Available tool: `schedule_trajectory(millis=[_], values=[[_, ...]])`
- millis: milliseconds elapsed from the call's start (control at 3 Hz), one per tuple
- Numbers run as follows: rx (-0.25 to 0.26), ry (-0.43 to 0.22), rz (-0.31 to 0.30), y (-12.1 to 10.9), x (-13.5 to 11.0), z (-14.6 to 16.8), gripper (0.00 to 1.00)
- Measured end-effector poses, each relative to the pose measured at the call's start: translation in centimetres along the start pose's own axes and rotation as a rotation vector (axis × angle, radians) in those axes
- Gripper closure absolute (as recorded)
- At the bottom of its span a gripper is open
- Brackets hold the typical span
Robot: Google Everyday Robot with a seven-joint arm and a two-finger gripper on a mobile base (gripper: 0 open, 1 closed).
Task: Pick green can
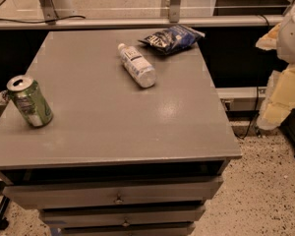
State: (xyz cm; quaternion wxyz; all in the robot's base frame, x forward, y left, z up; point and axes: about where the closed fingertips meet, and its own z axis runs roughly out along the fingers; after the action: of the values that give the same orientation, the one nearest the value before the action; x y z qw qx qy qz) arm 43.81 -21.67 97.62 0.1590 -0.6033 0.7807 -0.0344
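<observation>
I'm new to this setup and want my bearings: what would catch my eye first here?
The green can stands alone near the left edge of the grey table, well apart from everything else. Farther back, a clear water bottle lies on its side, with a dark blue snack bag at the far edge beyond it. The gripper is at the view's right edge.

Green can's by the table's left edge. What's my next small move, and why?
Probably swing the gripper across the table toward the green can. The gripper sits at the view's right edge, off the table, while the can stands upright by the left edge, apart from the bottle.
</observation>
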Motion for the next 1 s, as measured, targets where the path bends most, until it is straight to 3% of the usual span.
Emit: schedule_trajectory(millis=[333, 667, 1000], values=[[0.0, 0.0, 0.0, 0.0, 0.0, 0.0, 0.0], [-0.021, -0.07, 0.024, 0.4, -1.0, 1.0, 0.0], [-0.101, -0.258, 0.044, 2.3, -5.8, 5.0, 0.0]])
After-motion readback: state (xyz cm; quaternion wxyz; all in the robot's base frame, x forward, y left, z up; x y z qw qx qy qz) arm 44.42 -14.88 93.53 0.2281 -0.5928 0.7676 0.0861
